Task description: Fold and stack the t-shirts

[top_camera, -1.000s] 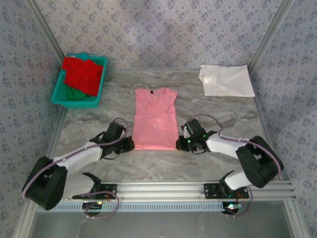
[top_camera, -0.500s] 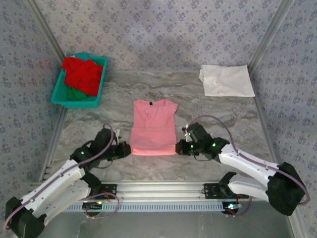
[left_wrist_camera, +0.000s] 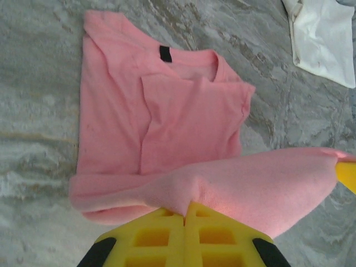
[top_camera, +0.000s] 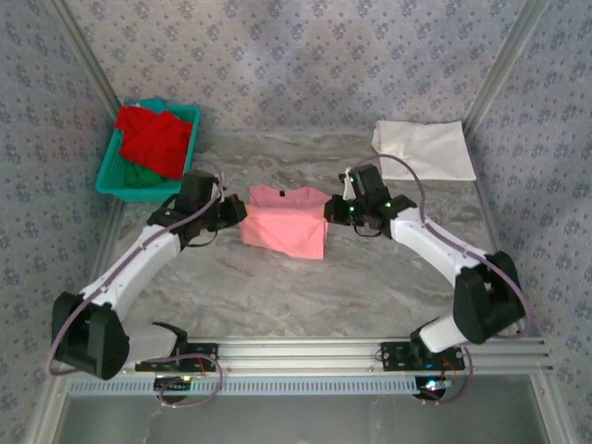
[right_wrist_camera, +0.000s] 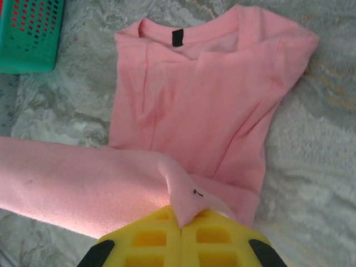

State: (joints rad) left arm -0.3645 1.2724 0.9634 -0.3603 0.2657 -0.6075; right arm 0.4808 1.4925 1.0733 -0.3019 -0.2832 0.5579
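Jaws are clenched on both sides: the left jaws grip one bottom corner of the pink t-shirt (top_camera: 285, 231) and the right jaws grip the other. I think they hold the bottom edge up and pulled flat between them so it can be laid over the top half, to fold the shirt in two. The shirt sits in the middle of the desk (top_camera: 277, 305). Its collar points to the far side, away from the robot, and its body runs from near to far. The lifted edge runs from left to right. The white t-shirt (top_camera: 424, 151) lies flat at the far right, well apart. The red t-shirt (top_camera: 153, 139) sits in the teal basket (top_camera: 139, 194) at the far left.
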